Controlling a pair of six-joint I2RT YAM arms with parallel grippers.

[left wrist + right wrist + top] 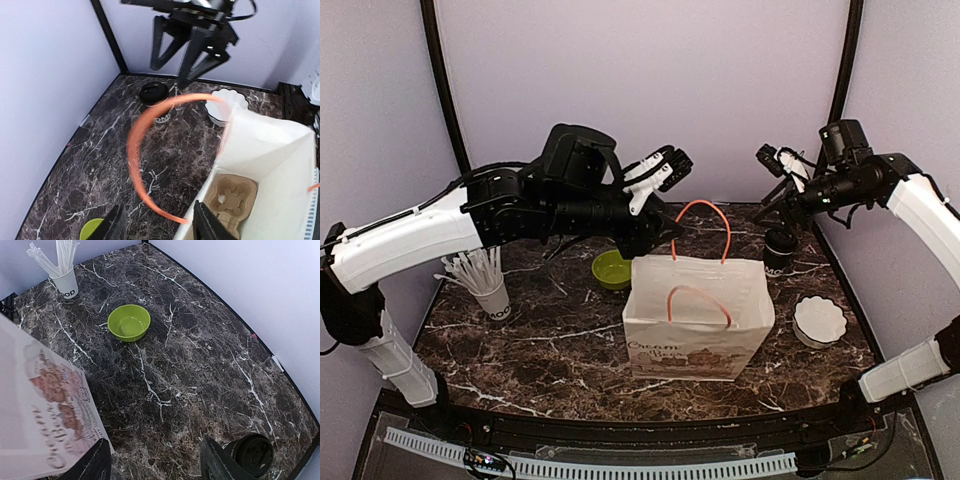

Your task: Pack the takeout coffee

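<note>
The takeout coffee (779, 249), a small black cup with its black lid on, stands at the back right of the table; it also shows in the left wrist view (153, 93) and the right wrist view (254, 455). My right gripper (775, 212) hangs open just above and left of it; in its own view (157, 465) the cup lies just outside the right finger. The white paper bag (698, 318) stands open mid-table, with a cardboard cup carrier (231, 197) at its bottom. My left gripper (663, 232) is open above the bag's rear rim, and the orange handle (137, 150) runs between its fingers (160, 227).
A lime-green bowl (612, 268) sits behind the bag's left side. A white printed cup of straws (492, 292) stands at the left. A white scalloped dish (818, 320) lies right of the bag. A black frame and pale walls ring the marble table.
</note>
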